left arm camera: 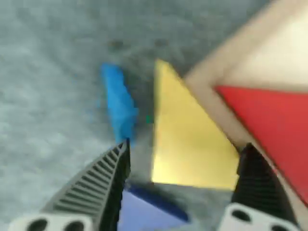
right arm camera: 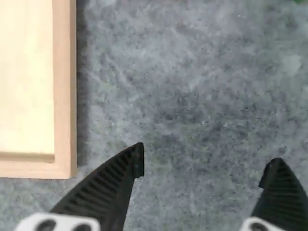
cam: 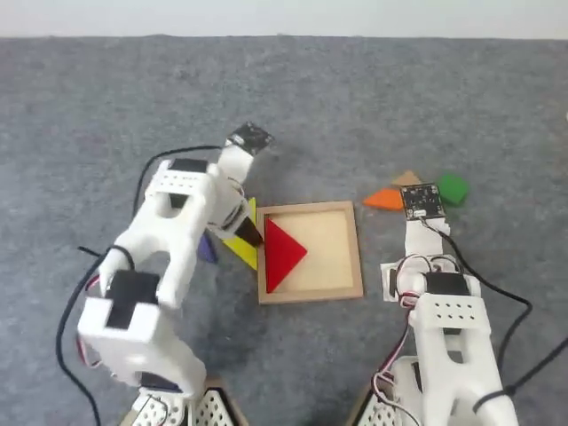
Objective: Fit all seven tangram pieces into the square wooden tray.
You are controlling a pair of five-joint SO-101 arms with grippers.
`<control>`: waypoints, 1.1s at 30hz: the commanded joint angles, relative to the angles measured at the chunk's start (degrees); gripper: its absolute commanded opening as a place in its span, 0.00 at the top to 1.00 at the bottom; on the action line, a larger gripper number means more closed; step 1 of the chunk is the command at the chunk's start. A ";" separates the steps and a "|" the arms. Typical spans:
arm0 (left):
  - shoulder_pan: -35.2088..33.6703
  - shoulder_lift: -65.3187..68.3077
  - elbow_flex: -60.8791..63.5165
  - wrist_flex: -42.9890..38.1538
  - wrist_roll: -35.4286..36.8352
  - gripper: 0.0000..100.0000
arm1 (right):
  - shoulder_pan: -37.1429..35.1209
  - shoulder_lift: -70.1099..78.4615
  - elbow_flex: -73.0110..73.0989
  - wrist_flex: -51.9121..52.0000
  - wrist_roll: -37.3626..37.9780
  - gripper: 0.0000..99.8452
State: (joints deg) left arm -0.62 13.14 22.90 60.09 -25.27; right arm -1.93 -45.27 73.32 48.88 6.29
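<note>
left arm [cam: 169, 240]: reaching from the near left edge of the tabletop [cam: 355, 106] toward the tray's left side.
right arm [cam: 448, 328]: standing at the near right, pointing away over the grey surface.
left gripper [left arm camera: 185, 153]: hanging low over the yellow triangle, its fingers [left arm camera: 113, 166] spreading wide, one on each side of the piece, gripping nothing.
right gripper [right arm camera: 208, 159]: hovering over bare tabletop just right of the tray, its fingers standing wide apart and holding nothing.
dark blue piece [cam: 206, 249]: lying on the tabletop left of the yellow triangle, partly under the left arm.
light blue piece [left arm camera: 118, 103]: lying just beside the yellow triangle, on the side away from the tray, a narrow gap showing between them.
yellow triangle [cam: 244, 247]: lying flat outside the tray, right against its left rim.
square wooden tray [cam: 312, 293]: sitting in the middle of the tabletop, between the two arms.
red triangle [cam: 282, 253]: lying inside the tray along its left rim, its tip pointing toward the tray's middle.
orange triangle [cam: 384, 199], brown piece [cam: 406, 178], green piece [cam: 453, 187]: clustering close together on the tabletop, far right of the tray.
</note>
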 commanded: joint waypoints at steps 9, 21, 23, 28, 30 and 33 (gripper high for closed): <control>-2.64 10.99 -12.88 9.23 -3.16 0.67 | 0.66 -2.07 -0.44 -1.36 0.62 0.62; -3.25 4.75 -12.70 13.98 1.76 0.67 | 0.66 -2.07 -0.44 -2.15 0.70 0.62; -2.46 4.75 -10.95 11.16 2.81 0.67 | 0.66 -2.07 -0.44 -2.07 0.70 0.62; -0.44 4.75 -7.69 8.97 4.04 0.67 | 0.66 -2.07 -0.44 -2.07 0.70 0.62; 0.35 4.75 -7.25 8.62 4.13 0.68 | 0.66 -2.07 -0.44 -2.07 0.70 0.62; 0.79 4.75 -7.25 8.62 5.10 0.73 | 0.66 -2.07 -0.44 -2.07 0.70 0.62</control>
State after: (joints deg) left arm -1.49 21.14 15.43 69.23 -21.49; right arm -1.93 -45.27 73.32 47.47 6.37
